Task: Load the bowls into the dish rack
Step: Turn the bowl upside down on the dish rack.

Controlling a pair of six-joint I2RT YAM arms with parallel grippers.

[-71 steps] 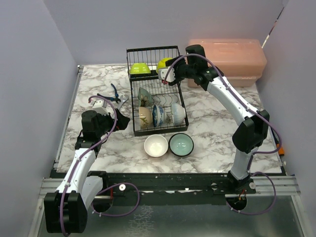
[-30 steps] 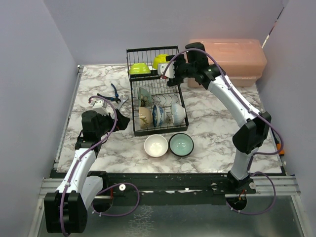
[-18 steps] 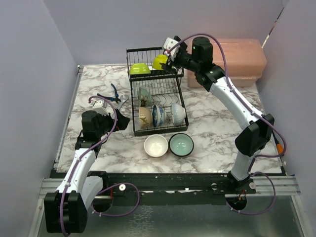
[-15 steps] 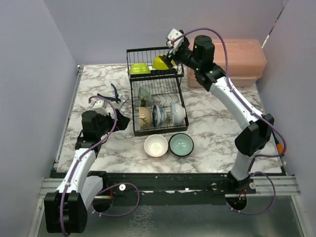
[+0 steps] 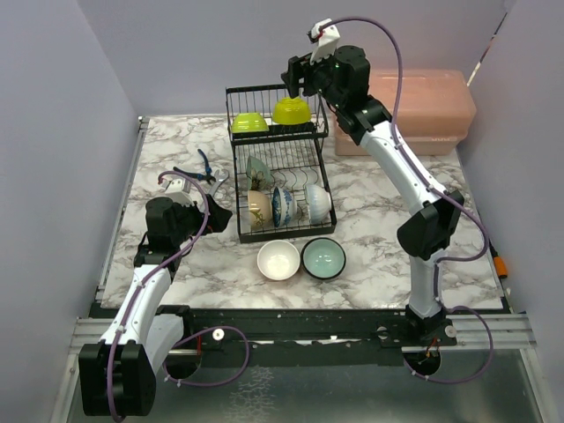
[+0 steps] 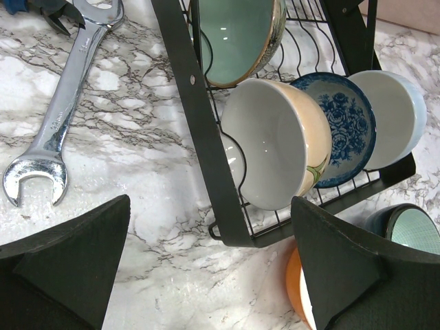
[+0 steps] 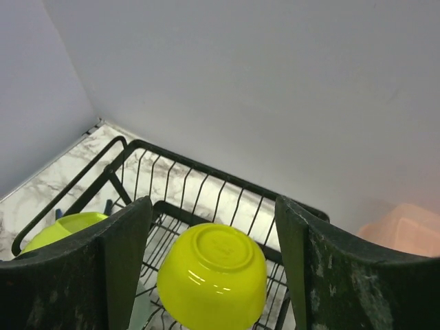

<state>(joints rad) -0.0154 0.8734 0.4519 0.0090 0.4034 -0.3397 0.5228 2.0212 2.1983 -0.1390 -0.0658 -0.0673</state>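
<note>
Pink box point(image 5: 414, 106) right of the dish rack point(image 6: 194, 103), wrench point(image 6: 63, 110) just left

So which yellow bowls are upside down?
The right-hand yellow-green bowl on the dish rack's upper shelf, below the right gripper: its round foot faces up. The left-hand one is upside down too.

Eight bowls point(image 5: 278, 260), one dish rack point(image 6: 199, 137), one wrench point(image 6: 65, 117)

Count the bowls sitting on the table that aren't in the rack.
2: the white bowl and the teal bowl, side by side just in front of the dish rack; none seems hidden.
</note>
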